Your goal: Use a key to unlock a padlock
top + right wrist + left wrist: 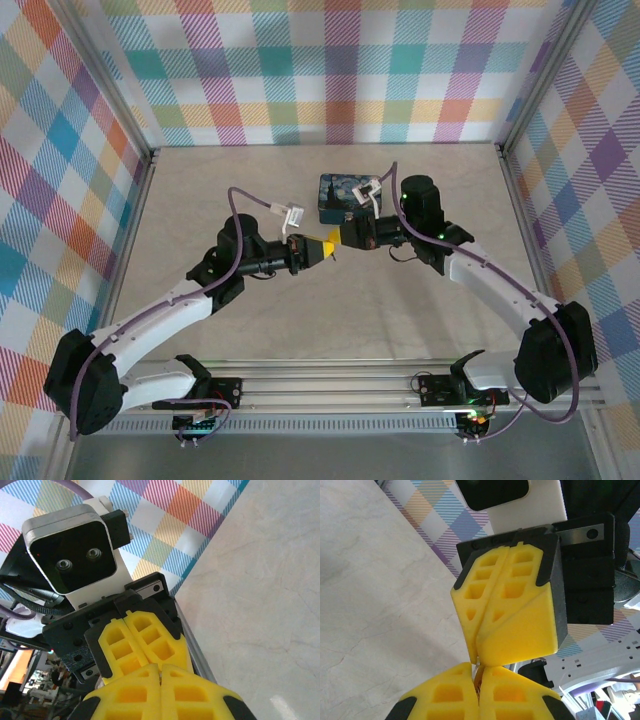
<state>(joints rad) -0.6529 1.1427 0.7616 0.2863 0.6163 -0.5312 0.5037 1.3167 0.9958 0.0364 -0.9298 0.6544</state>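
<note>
left jaws: together, yellow cored pads [445,695]
right jaws: together, matching
tin [338,195]: rectangular, swirly blue
surface [200,195]: beige, marbled

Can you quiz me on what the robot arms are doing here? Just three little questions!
1. True or false: the left gripper and the right gripper point tip to tip.
2. What sits on the table just beyond them? A) a blue tin B) a red cup C) a green ball
3. Fill in: both grippers are ____ (open or shut).
Key: 1 true; 2 A; 3 shut.
</note>
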